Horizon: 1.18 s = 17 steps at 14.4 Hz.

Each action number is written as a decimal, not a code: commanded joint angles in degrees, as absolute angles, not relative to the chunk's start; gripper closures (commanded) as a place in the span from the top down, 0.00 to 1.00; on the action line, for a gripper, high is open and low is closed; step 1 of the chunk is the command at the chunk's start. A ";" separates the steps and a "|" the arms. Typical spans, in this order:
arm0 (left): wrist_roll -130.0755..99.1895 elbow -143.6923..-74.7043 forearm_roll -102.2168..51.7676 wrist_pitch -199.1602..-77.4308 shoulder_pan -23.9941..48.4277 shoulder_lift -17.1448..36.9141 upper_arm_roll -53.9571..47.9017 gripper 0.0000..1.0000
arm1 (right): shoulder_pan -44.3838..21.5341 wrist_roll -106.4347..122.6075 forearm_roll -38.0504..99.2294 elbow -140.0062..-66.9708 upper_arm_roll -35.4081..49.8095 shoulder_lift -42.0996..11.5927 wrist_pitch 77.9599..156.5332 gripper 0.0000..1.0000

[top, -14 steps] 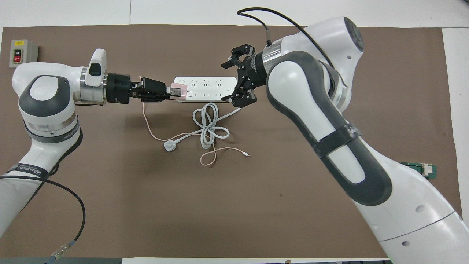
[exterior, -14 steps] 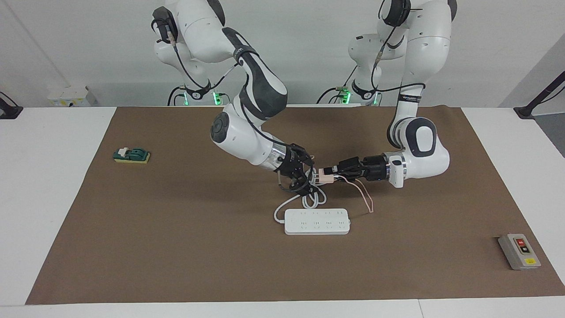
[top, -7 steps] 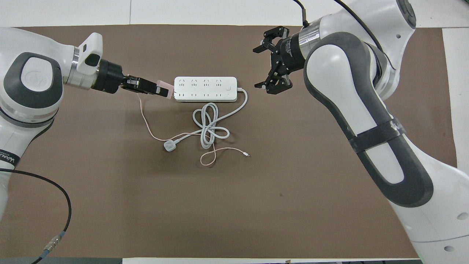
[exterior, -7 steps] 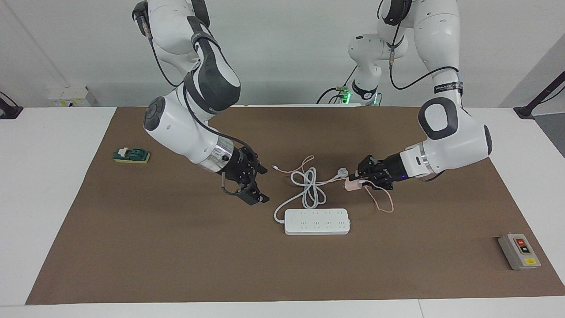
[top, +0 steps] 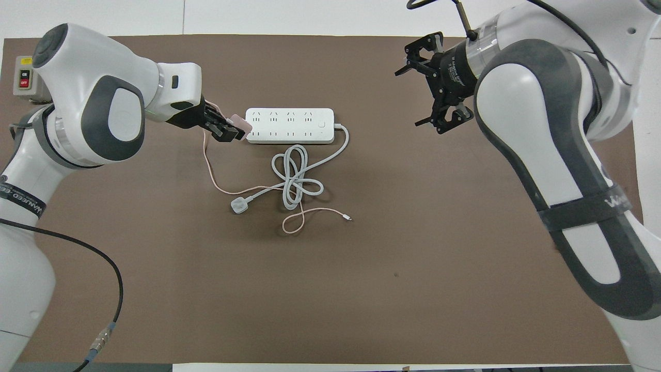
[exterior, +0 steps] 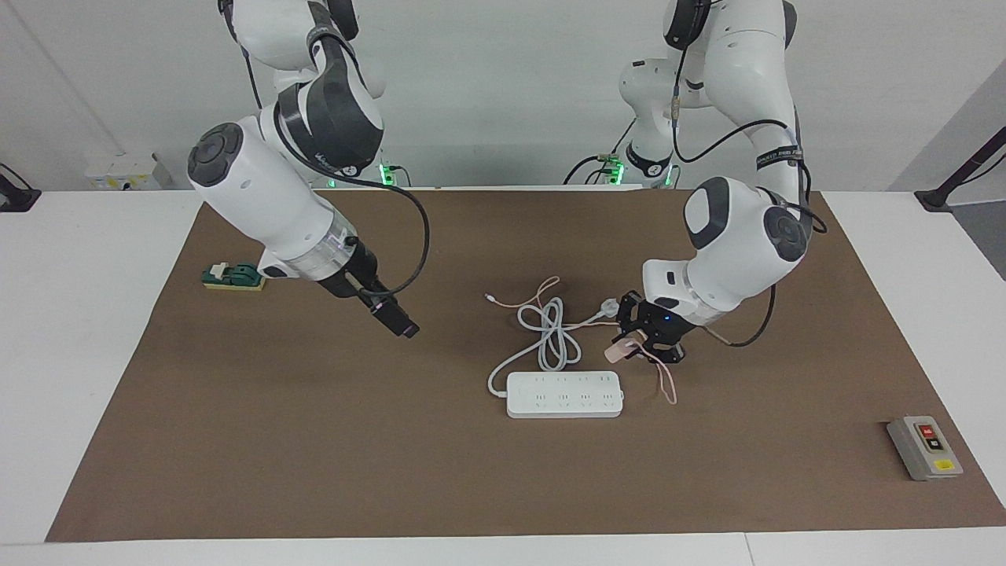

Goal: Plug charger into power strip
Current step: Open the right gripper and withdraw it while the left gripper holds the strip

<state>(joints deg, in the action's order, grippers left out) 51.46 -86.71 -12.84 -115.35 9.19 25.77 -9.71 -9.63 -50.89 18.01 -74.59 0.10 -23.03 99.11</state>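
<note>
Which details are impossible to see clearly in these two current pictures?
- Charger prongs: in both views the left gripper, shut on the charger, covers them, so their direction is unclear.
- Power strip sockets: too small in the facing view to tell their types.
- Right gripper: in the facing view seen end-on, so only the overhead view shows it open.
- Grey button box: in the overhead view partly hidden by the left arm.

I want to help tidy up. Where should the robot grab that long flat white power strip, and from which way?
Probably across its narrow width, near the middle of the long flat white power strip, coming straight down from above. It lies flat on the brown mat with its two long edges bare. Its thick white cord leaves one short end, so that end is best avoided.
</note>
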 commanded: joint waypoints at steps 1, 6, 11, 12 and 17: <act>57.03 -83.76 -3.29 -118.37 10.98 27.77 -9.05 0.00 | -7.74 -33.46 11.80 -75.23 0.70 -21.45 96.60 1.00; 56.69 -85.59 4.04 -125.74 13.62 27.77 -8.96 0.00 | -3.18 -5.23 3.26 -75.41 0.70 -19.17 94.48 1.00; 57.13 -90.62 4.57 -130.43 14.33 27.42 -8.96 0.00 | -0.36 6.33 -1.93 -80.05 0.70 -11.18 90.80 1.00; 57.22 -90.70 5.88 -130.43 14.24 27.51 -8.96 0.00 | 0.34 6.33 -1.93 -82.94 0.70 -8.38 90.44 1.00; 58.10 -91.76 9.14 -130.69 14.50 27.60 -9.05 0.00 | 1.05 5.45 -1.85 -96.40 0.70 3.50 90.09 1.00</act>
<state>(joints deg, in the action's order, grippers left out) 57.31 -90.79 7.87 -129.22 14.02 28.02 -9.50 0.27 5.09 -0.91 -87.77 0.01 -2.46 88.82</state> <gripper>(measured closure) 0.705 0.000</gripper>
